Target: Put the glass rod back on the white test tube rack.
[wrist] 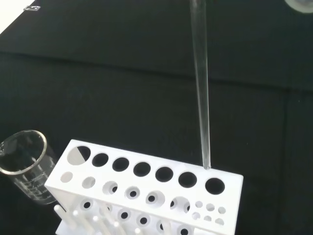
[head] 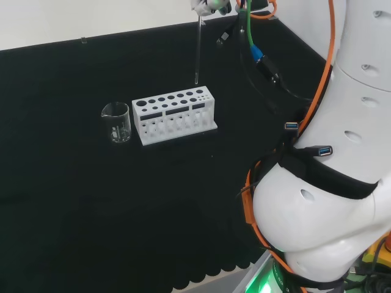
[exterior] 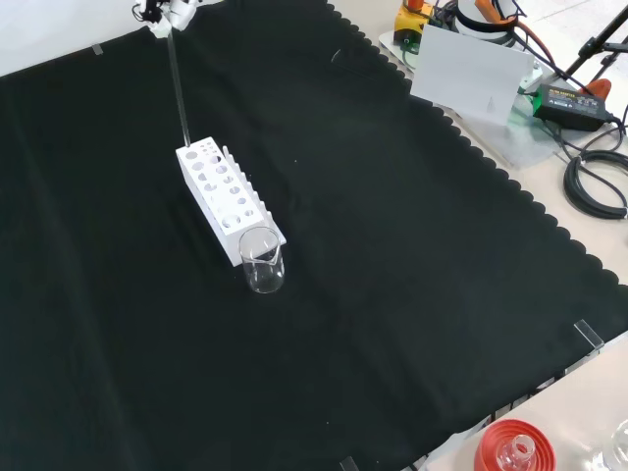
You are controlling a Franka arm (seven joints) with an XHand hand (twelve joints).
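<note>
A clear glass rod (head: pixel 198 52) hangs upright from my hand (head: pixel 208 5), which is shut on its top end at the upper edge of the head view. The white test tube rack (head: pixel 143 131) stands on the black cloth below it. The rod's lower tip hovers just above the rack's right end in the head view. In the front view the rod (exterior: pixel 178 88) drops from the hand (exterior: pixel 167 12) toward the far end of the rack (exterior: pixel 228 235). In the wrist view the rod (wrist: pixel 201 83) ends at the back edge of the rack (wrist: pixel 230 196), near the last two large holes.
An empty glass beaker (head: pixel 116 122) stands against the rack's left end in the head view, at its near end in the front view (exterior: pixel 262 260). A red ribbed stand (exterior: pixel 512 451) sits at the cloth's near right corner. Cables and gear (exterior: pixel 579 98) lie beyond the cloth.
</note>
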